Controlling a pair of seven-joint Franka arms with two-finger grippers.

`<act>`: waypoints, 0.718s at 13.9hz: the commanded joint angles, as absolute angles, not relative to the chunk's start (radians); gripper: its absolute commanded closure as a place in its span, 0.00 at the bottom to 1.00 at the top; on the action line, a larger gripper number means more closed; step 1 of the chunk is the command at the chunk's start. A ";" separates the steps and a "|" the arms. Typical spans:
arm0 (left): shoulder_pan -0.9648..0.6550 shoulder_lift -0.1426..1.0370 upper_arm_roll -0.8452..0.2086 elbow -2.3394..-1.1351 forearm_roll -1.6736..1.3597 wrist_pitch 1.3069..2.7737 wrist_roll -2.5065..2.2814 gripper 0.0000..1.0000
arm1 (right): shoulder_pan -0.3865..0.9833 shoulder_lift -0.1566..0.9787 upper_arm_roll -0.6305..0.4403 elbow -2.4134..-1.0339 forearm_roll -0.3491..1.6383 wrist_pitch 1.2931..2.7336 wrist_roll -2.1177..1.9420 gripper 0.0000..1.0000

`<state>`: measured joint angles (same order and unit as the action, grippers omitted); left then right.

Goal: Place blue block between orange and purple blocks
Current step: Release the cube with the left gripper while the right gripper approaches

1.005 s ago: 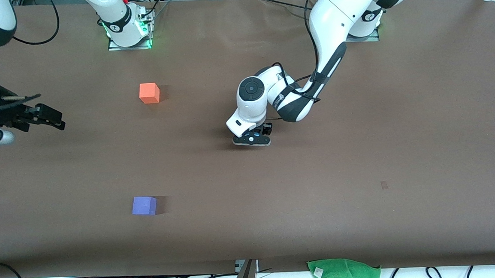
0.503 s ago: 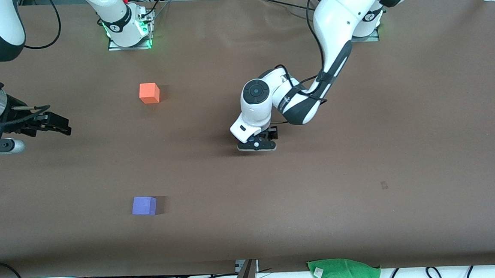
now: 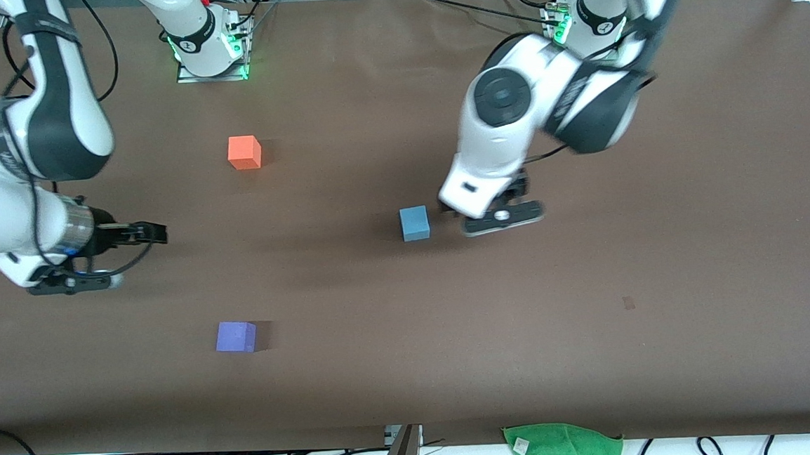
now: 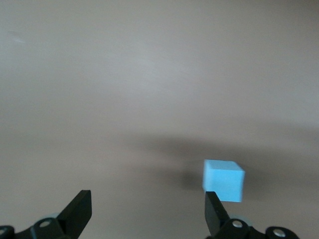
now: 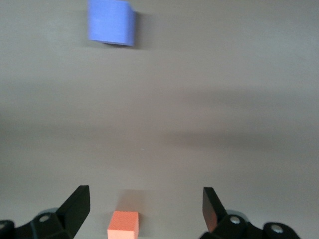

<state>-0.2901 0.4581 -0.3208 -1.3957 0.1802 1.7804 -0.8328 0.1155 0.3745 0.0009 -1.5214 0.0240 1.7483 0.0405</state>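
Observation:
The blue block [image 3: 414,223] sits on the brown table near its middle, and also shows in the left wrist view [image 4: 224,180]. My left gripper [image 3: 497,213] hangs just beside it, toward the left arm's end, open and empty [image 4: 148,214]. The orange block [image 3: 244,152] lies farther from the front camera and the purple block [image 3: 236,336] nearer to it, both toward the right arm's end. My right gripper [image 3: 155,233] is open and empty [image 5: 145,209], high over the table. Its view shows the purple block [image 5: 111,21] and the orange block [image 5: 123,226].
A green cloth [image 3: 562,446] lies past the table's near edge, among cables. A small dark mark [image 3: 629,303] is on the table toward the left arm's end. The arm bases [image 3: 210,49] stand along the table's farthest edge.
My left gripper has risen and moved toward its own end, uncovering the blue block on the table. My right gripper has moved in toward the table's middle.

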 commanded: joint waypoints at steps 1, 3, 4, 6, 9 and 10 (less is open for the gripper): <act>-0.152 0.376 -0.333 -1.428 0.155 1.695 -0.628 0.00 | 0.246 0.412 0.002 -1.499 0.023 1.837 0.200 0.00; -0.048 0.336 -0.334 -1.424 0.111 1.655 -0.508 0.00 | 0.358 0.494 0.002 -1.482 0.023 1.940 0.372 0.00; 0.007 0.312 -0.333 -1.425 0.079 1.632 -0.429 0.00 | 0.401 0.527 0.002 -1.470 0.025 1.992 0.396 0.00; 0.096 0.267 -0.331 -1.425 0.066 1.563 -0.225 0.00 | 0.483 0.610 0.002 -1.393 0.041 2.046 0.422 0.00; 0.172 0.215 -0.324 -1.428 0.063 1.491 -0.069 0.00 | 0.607 0.776 0.002 -1.196 0.094 2.065 0.550 0.00; 0.173 0.174 -0.312 -1.448 0.057 1.493 -0.028 0.00 | 0.647 0.805 0.000 -1.165 0.087 2.091 0.624 0.00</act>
